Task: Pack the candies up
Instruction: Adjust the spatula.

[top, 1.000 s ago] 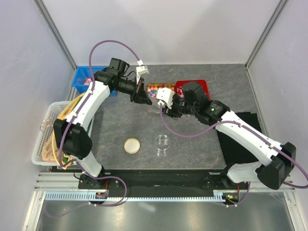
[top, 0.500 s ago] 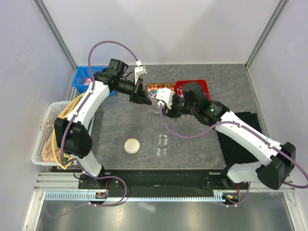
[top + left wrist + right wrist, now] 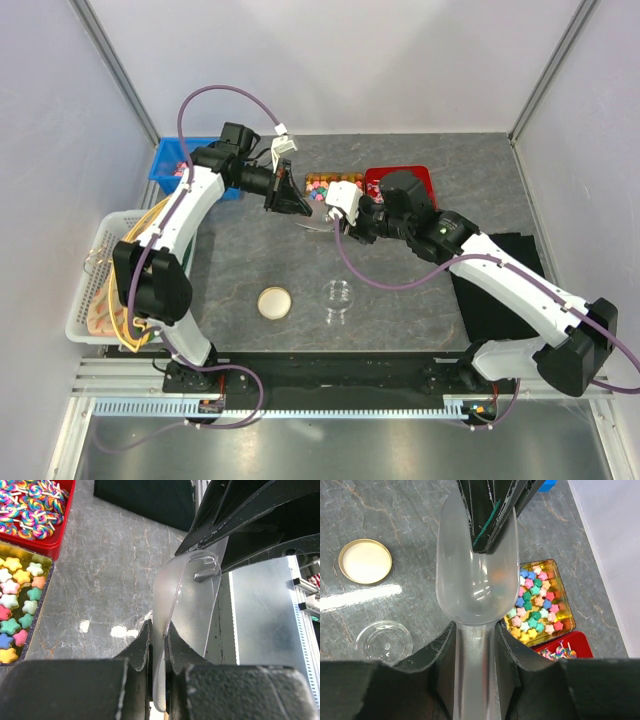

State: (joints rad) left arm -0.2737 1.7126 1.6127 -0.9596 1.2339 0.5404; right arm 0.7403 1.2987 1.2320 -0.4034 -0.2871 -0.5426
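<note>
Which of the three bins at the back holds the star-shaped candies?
The middle one: the gold tray, between the blue bin and the red bin, which holds swirled lollipops instead.

The left gripper (image 3: 157,630) is moving a little toward ten o'clock, and the right gripper (image 3: 475,630) is squeezing in on the scoop (image 3: 475,580).
</note>
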